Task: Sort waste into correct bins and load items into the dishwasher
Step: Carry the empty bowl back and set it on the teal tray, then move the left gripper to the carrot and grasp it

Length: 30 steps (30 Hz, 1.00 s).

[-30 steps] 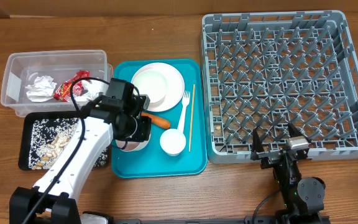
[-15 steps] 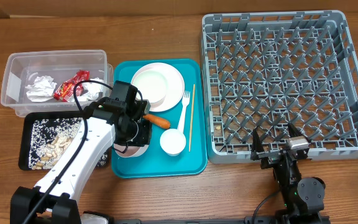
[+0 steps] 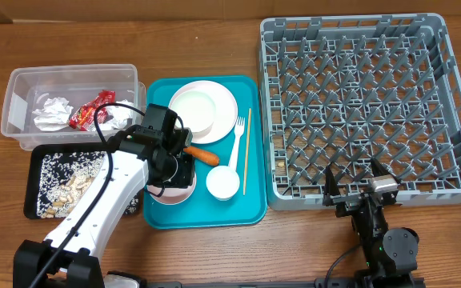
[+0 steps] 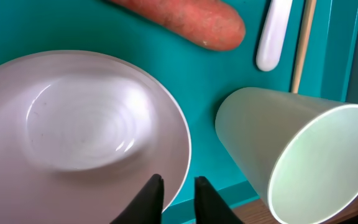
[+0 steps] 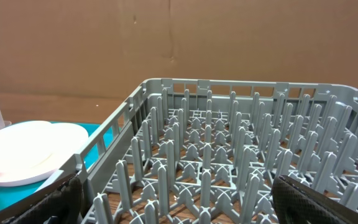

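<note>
Right, starting at the far left of the wooden table (image 3: 214, 48): the clear tub (image 3: 22, 88) sits at ten o'clock. A crumpled napkin (image 3: 50, 113) and the red snack wrapper (image 3: 89, 110) lie side by side inside it. Just below, at eight o'clock, the black tray (image 3: 29, 192) carries a scatter of pale crumbs (image 3: 66, 180).

Now the left arm reaches in over the teal tray (image 3: 250, 200), and its left gripper (image 4: 178, 190) hangs at that tray's seven o'clock corner. From the wrist view the jaws are a little parted. They stand either side of the rim of a pink bowl (image 4: 86, 118), with teal showing in the gap, so they are not clamped on it. The bowl rests on the tray.

Moving right, the carrot piece (image 3: 202, 154) lies near the tray's middle, just beside the gripper. The big round plate (image 3: 202, 104) is up at twelve o'clock. The small cup (image 3: 222, 182) stands at five o'clock, with the white fork (image 3: 236, 138) running up from it. The chopstick (image 3: 246, 152) lies alongside the fork, toward three o'clock.

Over on the right, the grey dish rack (image 3: 267, 112) fills the table's two o'clock side. At its six o'clock edge, the right gripper (image 3: 350, 188) reaches over the wall. Its fingers are spread wide with nothing between them.
</note>
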Motion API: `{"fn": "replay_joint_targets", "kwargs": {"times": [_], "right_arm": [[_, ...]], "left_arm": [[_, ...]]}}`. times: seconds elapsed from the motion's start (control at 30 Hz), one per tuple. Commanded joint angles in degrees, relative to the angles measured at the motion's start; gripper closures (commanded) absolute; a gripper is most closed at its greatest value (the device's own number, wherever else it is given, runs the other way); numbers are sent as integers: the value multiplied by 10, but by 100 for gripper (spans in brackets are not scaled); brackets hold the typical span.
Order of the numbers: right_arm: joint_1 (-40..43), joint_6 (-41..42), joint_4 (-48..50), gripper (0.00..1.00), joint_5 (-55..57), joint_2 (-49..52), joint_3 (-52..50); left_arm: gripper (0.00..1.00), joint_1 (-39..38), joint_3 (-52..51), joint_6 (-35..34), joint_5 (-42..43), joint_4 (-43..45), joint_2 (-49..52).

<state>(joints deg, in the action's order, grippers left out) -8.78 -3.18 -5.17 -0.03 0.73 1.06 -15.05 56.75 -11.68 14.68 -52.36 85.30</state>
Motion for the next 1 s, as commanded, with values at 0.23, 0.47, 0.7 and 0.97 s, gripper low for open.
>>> {"fn": "replay_joint_targets", "kwargs": {"times": [0.23,0.47,0.7,0.97], "right_arm": [[-5,2,3,0,0,-5,-6],[-5,2,3,0,-1,-5,-6],[-5,2,3,0,0,-5,-6],[-5,2,3,0,-1,-5,-6]], "left_arm": [[18,-7,-1,-1,-15,26,2],[22,-7,43,-7,-16,21,2],[23,-8,203,-107,-16,-30,2],[0,-21,240,-112,26,27,2]]}}
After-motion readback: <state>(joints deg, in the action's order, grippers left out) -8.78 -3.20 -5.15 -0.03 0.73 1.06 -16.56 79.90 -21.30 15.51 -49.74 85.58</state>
